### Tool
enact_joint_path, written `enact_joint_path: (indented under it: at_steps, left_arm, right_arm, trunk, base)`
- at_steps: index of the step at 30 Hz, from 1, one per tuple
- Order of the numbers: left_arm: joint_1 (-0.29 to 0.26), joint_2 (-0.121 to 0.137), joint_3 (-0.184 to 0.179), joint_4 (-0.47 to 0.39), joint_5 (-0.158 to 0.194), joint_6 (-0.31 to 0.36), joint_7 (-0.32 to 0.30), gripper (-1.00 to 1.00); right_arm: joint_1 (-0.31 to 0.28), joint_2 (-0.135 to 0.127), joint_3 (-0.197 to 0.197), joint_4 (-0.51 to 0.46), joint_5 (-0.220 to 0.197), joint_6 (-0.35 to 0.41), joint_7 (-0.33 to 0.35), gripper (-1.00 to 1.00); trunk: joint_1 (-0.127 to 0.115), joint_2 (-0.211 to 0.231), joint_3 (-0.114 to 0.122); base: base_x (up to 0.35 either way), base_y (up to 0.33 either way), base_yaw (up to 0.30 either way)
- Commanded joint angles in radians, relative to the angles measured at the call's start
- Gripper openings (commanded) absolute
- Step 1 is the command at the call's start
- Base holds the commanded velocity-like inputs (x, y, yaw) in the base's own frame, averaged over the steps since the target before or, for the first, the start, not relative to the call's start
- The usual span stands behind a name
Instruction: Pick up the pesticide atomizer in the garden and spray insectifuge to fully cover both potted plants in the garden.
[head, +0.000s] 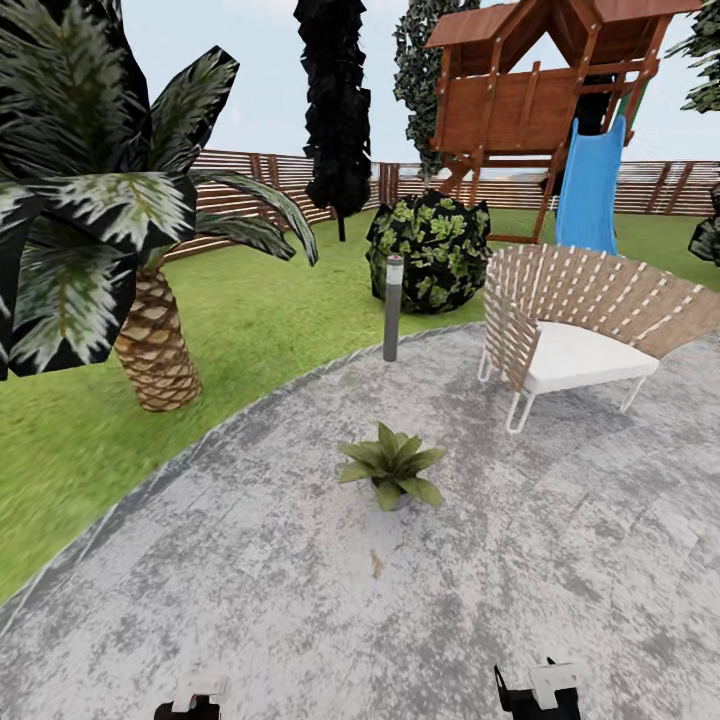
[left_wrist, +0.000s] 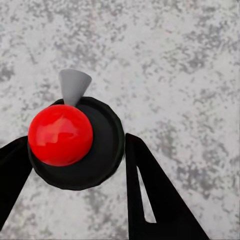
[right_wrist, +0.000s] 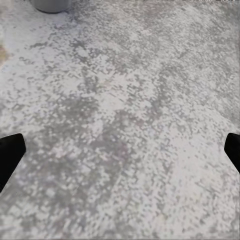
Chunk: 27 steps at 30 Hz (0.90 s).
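The left tool (left_wrist: 75, 150) looks clamped on the pesticide atomizer (left_wrist: 102, 145); in the left wrist view a dark round body with a shiny red ball on top and a little grey cone for a nozzle sits between the two black fingers (left_wrist: 150, 200), and both seem to touch its sides; so I think the pick-up part is done and the spray part comes next; the right tool (right_wrist: 120, 150) is wide apart and holds nothing, with bare grey stone under it; one of the potted plants (head: 392, 468) sits in the middle of the head view, on the round grey patio (head: 250, 600) of the garden, a little way in front of the robot; the next move, I think, is to roll closer, lift the left arm, point the grey cone at the leaves and spray until they are all wet; then the other plant has to be looked for; nothing stands between the robot and this plant; a woven chair (head: 590, 320) with a white seat is at the right, near but apart from the plant; a grey lamp post (head: 393, 305) stands behind it at the patio edge; a palm (head: 150, 340) is at the left on the grass; a dark bush (head: 430, 250), a wooden play tower with a blue slide (head: 590, 190) and a brown fence (head: 260, 185) are far back.
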Motion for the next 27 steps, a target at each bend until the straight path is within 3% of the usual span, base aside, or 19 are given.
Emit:
enact_joint_path:
  at_steps: [1, 12, 27]
  left_arm:
    - [-0.001, 0.0, -0.001, 0.001, 0.003, -0.003, -0.004, -1.0]
    - [-0.001, 0.0, -0.001, 0.001, 0.001, -0.003, -0.004, -1.0]
    - [-0.001, 0.0, -0.001, 0.001, 0.003, -0.003, -0.004, -1.0]
  right_arm:
    - [-0.001, 0.0, -0.004, 0.001, 0.011, -0.003, -0.006, 1.0]
    - [-0.001, 0.0, -0.005, 0.0, 0.011, -0.003, -0.006, 1.0]
    - [-0.001, 0.0, -0.006, 0.0, 0.011, -0.003, -0.007, 1.0]
  trunk:
    - [0.0, 0.0, -0.001]
    - [0.0, 0.0, 0.0]
    - [0.0, 0.0, 0.003]
  base:
    - [0.156, 0.325, -0.036]
    - [0.191, 0.297, -0.015]
    - [0.229, 0.248, -0.274]
